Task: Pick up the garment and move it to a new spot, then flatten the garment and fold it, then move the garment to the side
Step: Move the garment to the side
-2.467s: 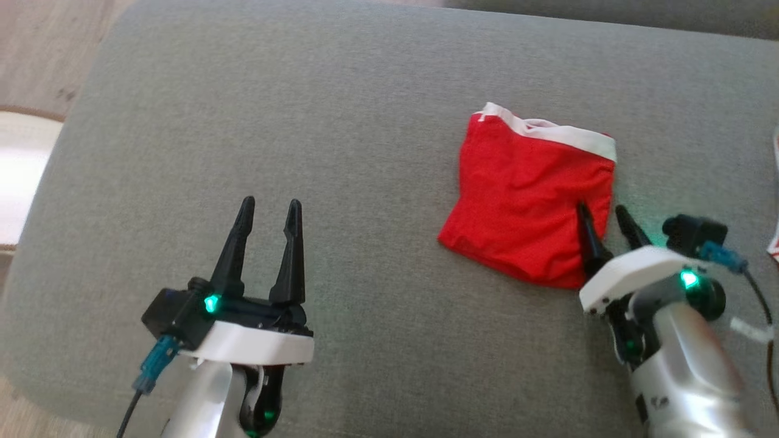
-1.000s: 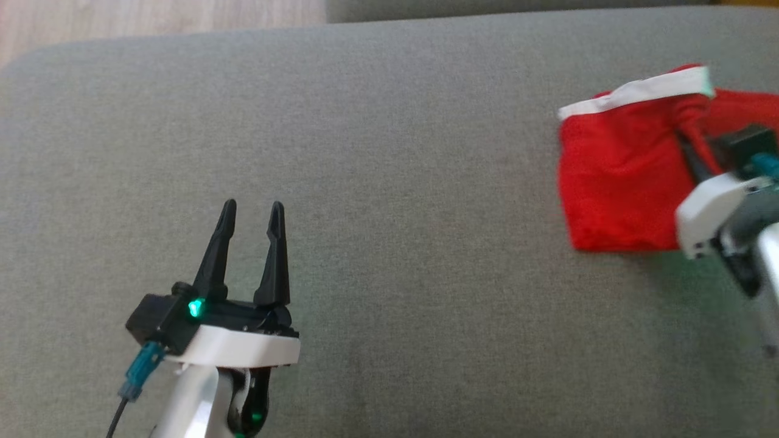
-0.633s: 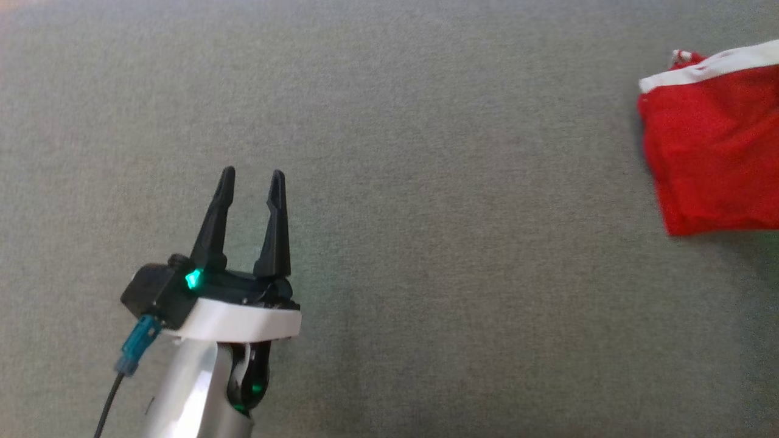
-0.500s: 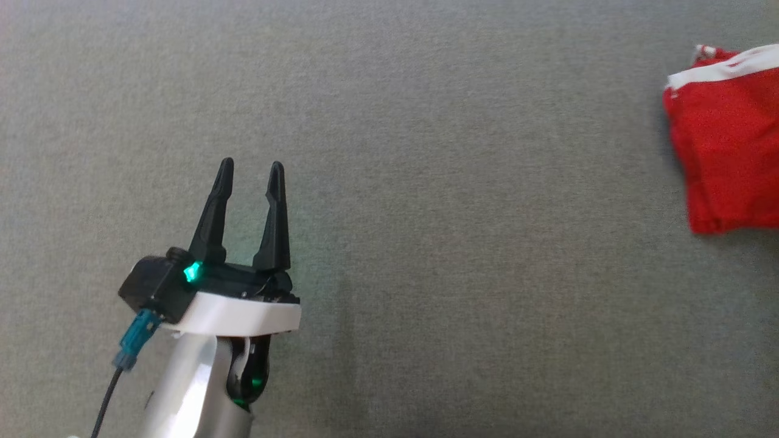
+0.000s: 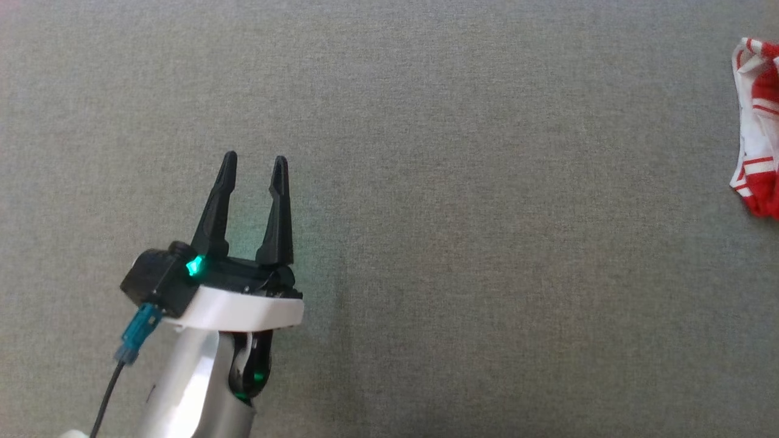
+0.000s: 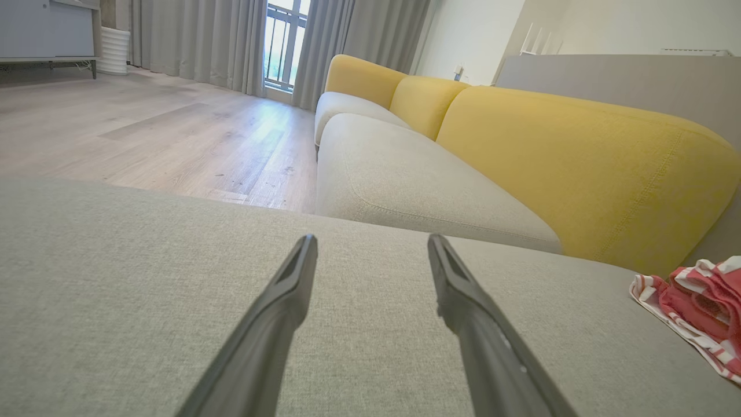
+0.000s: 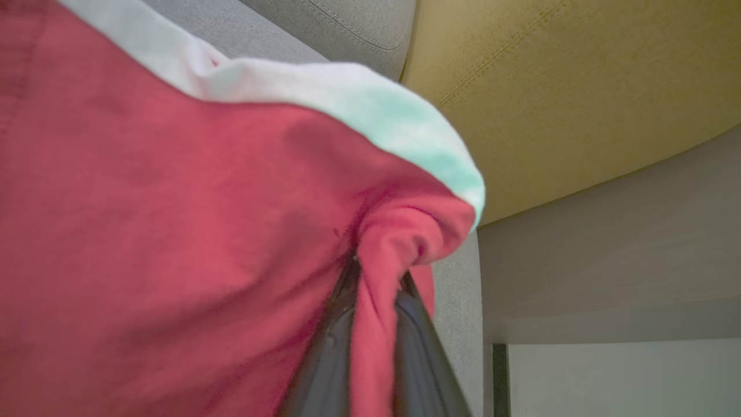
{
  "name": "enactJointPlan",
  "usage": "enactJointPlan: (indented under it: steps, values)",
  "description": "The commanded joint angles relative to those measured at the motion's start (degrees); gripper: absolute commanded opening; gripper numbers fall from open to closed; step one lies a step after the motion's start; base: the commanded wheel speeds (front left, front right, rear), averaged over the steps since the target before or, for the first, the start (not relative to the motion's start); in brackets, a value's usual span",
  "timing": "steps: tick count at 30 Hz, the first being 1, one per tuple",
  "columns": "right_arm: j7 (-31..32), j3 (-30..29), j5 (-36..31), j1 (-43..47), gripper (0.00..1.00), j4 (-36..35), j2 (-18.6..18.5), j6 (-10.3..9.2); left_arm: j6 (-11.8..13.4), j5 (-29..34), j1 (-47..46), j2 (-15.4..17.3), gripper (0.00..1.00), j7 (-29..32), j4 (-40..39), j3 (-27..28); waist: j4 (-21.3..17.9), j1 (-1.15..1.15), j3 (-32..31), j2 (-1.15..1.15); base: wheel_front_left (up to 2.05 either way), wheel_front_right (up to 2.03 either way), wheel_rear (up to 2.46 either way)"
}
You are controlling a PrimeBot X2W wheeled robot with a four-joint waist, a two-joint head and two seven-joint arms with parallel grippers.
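Observation:
In the right wrist view the garment (image 7: 173, 202), red with a white waistband (image 7: 347, 92), hangs bunched close to the camera. My right gripper (image 7: 376, 278) is shut on a fold of its red fabric, pinched between the two dark fingers (image 7: 330, 353). My left gripper (image 5: 254, 159) hovers over the grey cushion (image 5: 462, 255) at the lower left of the head view, open with nothing between its fingers. The left wrist view shows the same left gripper (image 6: 371, 240), spread wide above the bare cushion.
A crumpled red-and-white striped cloth (image 5: 758, 128) lies at the cushion's right edge, also seen as the striped cloth (image 6: 694, 301) in the left wrist view. Yellow sofa backrests (image 6: 567, 168) rise behind the grey seat. Wooden floor (image 6: 145, 127) lies beyond the cushion's left side.
My right gripper shut on the red garment's edge and lifted it away to the right, out of the head view. That view has shifted too, bringing the striped cloth in. The left gripper stays open.

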Motion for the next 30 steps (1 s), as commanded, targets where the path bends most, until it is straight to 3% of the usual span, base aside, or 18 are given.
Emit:
enactJointPlan:
  steps: [1, 4, 5, 6, 16, 21, 30]
  values:
    - [0.3, -1.3, -1.1, 0.9, 0.0, -0.8, -1.0, -0.04, -0.3, -0.4, -2.0, 0.5, 1.0, -0.5, -1.4, 1.4, -0.1, -0.01, 0.2, 0.0, 0.0, 0.0, 0.0]
    - [1.2, -3.3, -2.4, 1.1, 0.0, -0.5, 0.3, -0.04, -0.3, -0.2, -2.2, 0.5, 1.0, -0.5, -1.2, 1.4, -0.3, -0.01, 0.3, 0.0, 0.0, 0.0, 0.0]
    - [1.3, -4.0, -3.0, 1.2, 0.78, -0.5, 0.7, -0.04, -0.3, -0.3, -2.2, 0.5, 1.0, -0.5, -0.7, 1.3, -0.5, -0.01, 0.2, 0.0, 0.0, 0.0, 0.0]
    - [1.8, -4.6, -3.4, 1.4, 1.0, -0.3, 1.4, -0.04, -0.3, -0.2, -2.2, 0.5, 1.0, -0.5, -0.1, 0.9, -0.6, -0.01, 0.1, 0.0, 0.0, 0.0, 0.0]
    - [0.2, -11.5, -7.2, 1.1, 1.0, -3.1, 6.9, -0.04, -0.3, 0.2, -1.7, 0.5, 1.0, -0.5, 0.3, 1.9, -2.1, -0.01, -3.7, 0.0, 0.0, 0.0, 0.0]
    - [-4.2, -15.0, -6.6, 0.0, 1.0, -6.9, 13.2, -0.04, -0.3, 0.6, -0.8, 0.5, 1.0, -0.5, -0.7, 3.3, -3.3, -0.01, -6.6, 0.0, 0.0, 0.0, 0.0]
    - [-12.9, -14.5, -1.3, 3.3, 1.0, -15.9, 25.0, -0.04, -0.3, 0.2, 1.6, 0.5, 1.0, -0.5, -2.8, 6.4, -4.5, -0.01, -11.9, 0.0, 0.0, 0.0, 0.0]
